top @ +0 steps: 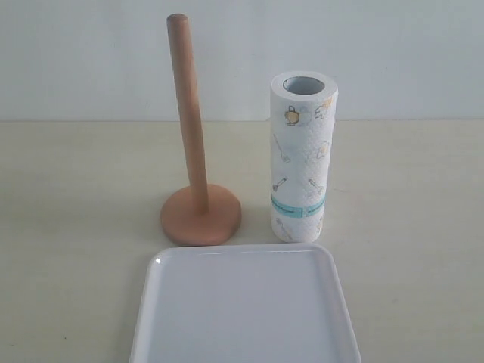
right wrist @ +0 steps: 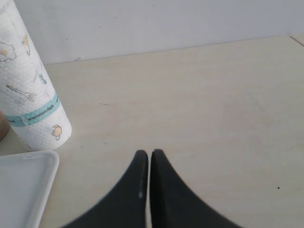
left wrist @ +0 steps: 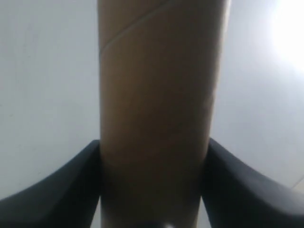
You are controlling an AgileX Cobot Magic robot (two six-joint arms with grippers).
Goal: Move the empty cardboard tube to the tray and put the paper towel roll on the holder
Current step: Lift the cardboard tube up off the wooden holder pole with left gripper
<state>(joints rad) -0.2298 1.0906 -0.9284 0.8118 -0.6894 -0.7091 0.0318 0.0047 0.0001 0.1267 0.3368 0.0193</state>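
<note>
In the left wrist view a brown cardboard tube (left wrist: 156, 95) fills the picture, and my left gripper (left wrist: 154, 147) is shut on it, one dark finger (left wrist: 57, 190) pressed to each side. Tube and both grippers are out of the exterior view. There the wooden holder (top: 198, 204) stands bare, its slim post upright. Just right of it the paper towel roll (top: 301, 151) stands on end. The white tray (top: 242, 325) lies in front of both with nothing on it. My right gripper (right wrist: 149, 154) is shut on nothing above the table, near the roll (right wrist: 28, 90) and a tray corner (right wrist: 33, 166).
The beige table (top: 408, 227) runs back to a pale wall. Bare tabletop lies left of the holder and right of the roll. The holder's base almost touches the tray's far rim.
</note>
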